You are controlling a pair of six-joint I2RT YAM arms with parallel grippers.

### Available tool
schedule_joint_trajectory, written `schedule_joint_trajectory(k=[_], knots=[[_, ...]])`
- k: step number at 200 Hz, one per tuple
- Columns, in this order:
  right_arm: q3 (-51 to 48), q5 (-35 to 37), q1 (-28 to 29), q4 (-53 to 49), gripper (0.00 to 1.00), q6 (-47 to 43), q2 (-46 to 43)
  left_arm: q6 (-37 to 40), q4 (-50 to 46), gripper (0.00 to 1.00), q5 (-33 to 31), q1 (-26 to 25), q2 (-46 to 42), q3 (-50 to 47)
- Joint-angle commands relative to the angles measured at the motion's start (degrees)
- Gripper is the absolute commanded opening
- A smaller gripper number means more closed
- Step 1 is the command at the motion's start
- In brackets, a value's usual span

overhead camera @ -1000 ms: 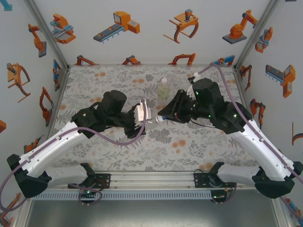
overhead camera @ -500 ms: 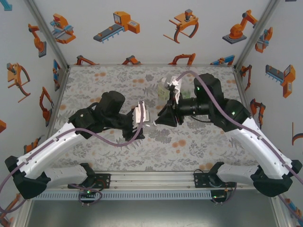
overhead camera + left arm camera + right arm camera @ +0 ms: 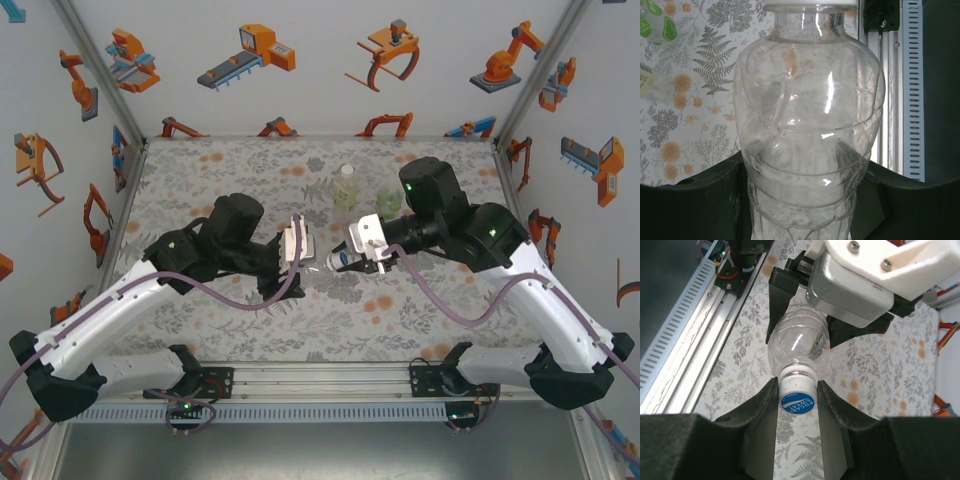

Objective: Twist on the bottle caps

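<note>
A clear bottle lies on its side about mid-table, seemingly lifted off the floral mat, with its neck toward three o'clock in the overhead view. The left gripper is clamped round its body from the nine o'clock side. The right gripper is closed on the white cap with the blue top, which sits on the neck. To my eye the bottle is empty, so it should be light, and its walls are thin, glossy and already creased. Squeeze hard and it will likely buckle; squeeze lightly and it may spin in the jaws as the cap turns. The ribbed lower body looks the stiffest place to hold it. The cap is small and hard, best pinched across its rim as now. A pale-labelled bottle stands at about twelve o'clock from the pair and a green-tinted bottle at about one o'clock. I cannot tell whether either is capped.
</note>
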Motion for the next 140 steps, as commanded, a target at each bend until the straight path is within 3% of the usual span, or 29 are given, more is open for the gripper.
schedule_joint_trajectory(k=[1, 62, 89, 140], knots=[[-1.93, 0.43, 0.5, 0.19, 0.1, -4.95, -0.56, -0.91, 4.95, 0.0, 4.73, -0.34, -0.16, 2.87], [-7.26, 5.07, 0.5, 15.42, 0.42, 8.76, -6.19, -0.68, 5.1, 0.0, 4.03, -0.33, 0.51, 1.31], [-8.92, 6.33, 0.5, 20.41, 0.47, 17.8, -8.63, -0.6, 4.98, 0.0, 3.2, -0.33, 0.81, 0.96], [-14.48, 16.94, 0.5, 30.68, 0.49, 48.06, -15.18, -0.23, 5.46, 0.0, -0.07, -0.33, 1.54, -0.23]])
